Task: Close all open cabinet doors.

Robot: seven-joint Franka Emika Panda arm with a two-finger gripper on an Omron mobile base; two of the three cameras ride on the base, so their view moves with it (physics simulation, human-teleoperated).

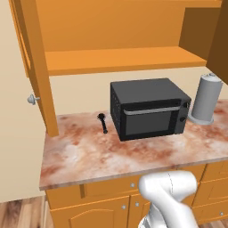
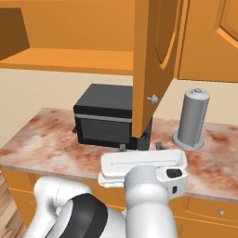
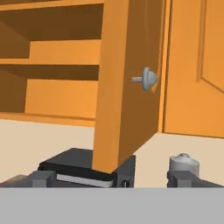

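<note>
An open cabinet door (image 2: 148, 69) stands edge-on above the right end of the microwave (image 2: 104, 120), its knob (image 2: 152, 98) facing the grey canister (image 2: 192, 118). The gripper (image 3: 113, 179) hangs before the door's lower edge, fingers spread and empty.

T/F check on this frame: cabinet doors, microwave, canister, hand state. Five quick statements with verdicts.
1. The right cabinet door stands open, swung out over the counter. True.
2. The microwave sits on the open shelf. False: it sits on the counter below the shelf.
3. The left cabinet door is also open. True.
4. The grey canister lies on its side. False: it stands upright.
5. The hand is shut on the door's knob. False: the knob is apart from the fingertips, which stand spread with nothing between them.
</note>
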